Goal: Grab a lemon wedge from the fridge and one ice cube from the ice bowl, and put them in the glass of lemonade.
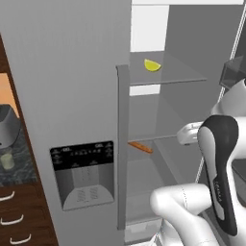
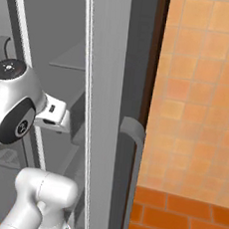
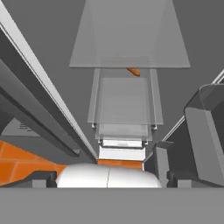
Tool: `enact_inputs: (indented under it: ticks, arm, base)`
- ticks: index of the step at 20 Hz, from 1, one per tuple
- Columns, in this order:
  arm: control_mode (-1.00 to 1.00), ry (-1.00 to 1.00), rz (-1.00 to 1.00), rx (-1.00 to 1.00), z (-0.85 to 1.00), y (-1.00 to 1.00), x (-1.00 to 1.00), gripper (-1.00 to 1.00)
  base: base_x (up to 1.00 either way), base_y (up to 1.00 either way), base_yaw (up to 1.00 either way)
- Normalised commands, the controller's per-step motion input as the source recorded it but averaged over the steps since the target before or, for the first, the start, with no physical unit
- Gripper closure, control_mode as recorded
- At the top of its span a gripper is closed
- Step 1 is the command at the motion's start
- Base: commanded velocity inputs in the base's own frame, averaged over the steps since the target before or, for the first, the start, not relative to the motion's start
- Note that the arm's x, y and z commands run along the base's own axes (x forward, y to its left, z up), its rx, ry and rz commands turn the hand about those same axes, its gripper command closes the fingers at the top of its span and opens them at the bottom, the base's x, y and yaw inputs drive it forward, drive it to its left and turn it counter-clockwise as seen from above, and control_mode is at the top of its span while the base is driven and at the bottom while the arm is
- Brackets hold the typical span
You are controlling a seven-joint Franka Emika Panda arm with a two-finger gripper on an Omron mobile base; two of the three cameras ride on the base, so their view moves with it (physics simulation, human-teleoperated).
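Observation:
The fridge [image 1: 72, 72] has its left door shut and its right door [image 2: 104, 85] swung open. A yellow lemon wedge [image 1: 152, 65] lies on the upper glass shelf [image 1: 178, 77]. My white hand [image 1: 189, 133] is in front of the open compartment at middle-shelf height, below and right of the wedge. In the hand view my gripper [image 3: 109, 178] is open, with its fingertips [image 3: 43, 178] wide apart and nothing between them. The glass of lemonade [image 1: 6, 160] stands on the dark counter at far left. The ice bowl and the ice cube are out of view.
A thin orange stick [image 1: 140, 147] [image 3: 133, 71] lies toward the back of the shelf below the middle one. A toaster [image 1: 7, 126] stands behind the glass. The open door's handle [image 2: 133, 143] juts out on the right, before an orange tiled wall [image 2: 204, 86]. Door bins [image 3: 205, 131] line the right side.

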Motion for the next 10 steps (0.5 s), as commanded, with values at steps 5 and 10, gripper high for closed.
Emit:
enact_inputs:
  ticks: [5, 10]
  arm:
    - [-1.00, 0.00, 0.00, 0.00, 0.00, -0.20, 0.25, -1.00]
    - [-1.00, 0.00, 0.04, 0.00, 0.00, -0.11, 0.26, -1.00]
  base:
    - [0.21, -0.09, 0.00]
    - [0.00, 0.00, 0.00]
